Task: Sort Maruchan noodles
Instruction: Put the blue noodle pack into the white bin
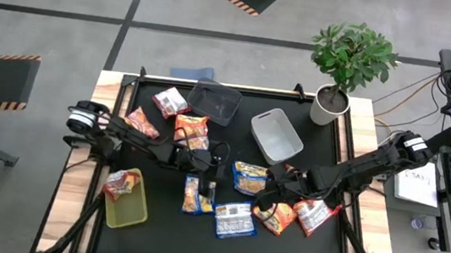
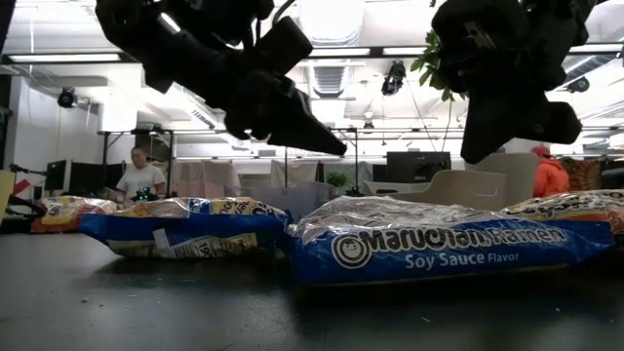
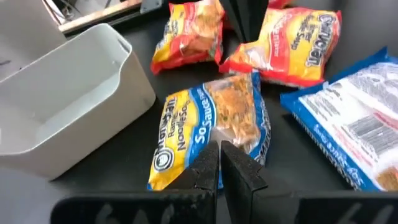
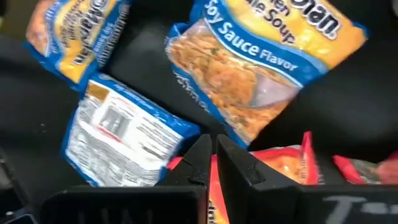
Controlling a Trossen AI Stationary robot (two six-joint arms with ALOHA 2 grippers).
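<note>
Where mat [image 1: 171,231] lies bare, noodles [image 1: 234,219] crowd ctr

On the surface [image 1: 153,237], 2 bins [image 1: 214,100] sit toward the far edge, side by side, with a plant pot [image 1: 327,107] at the far right corner. A tray [image 1: 126,205] at the near left holds 1 noodle packet [image 1: 122,184]. 3 packets [image 1: 170,101] lie left of the bins; the other packets [image 1: 234,219] cluster near the front centre.
</note>
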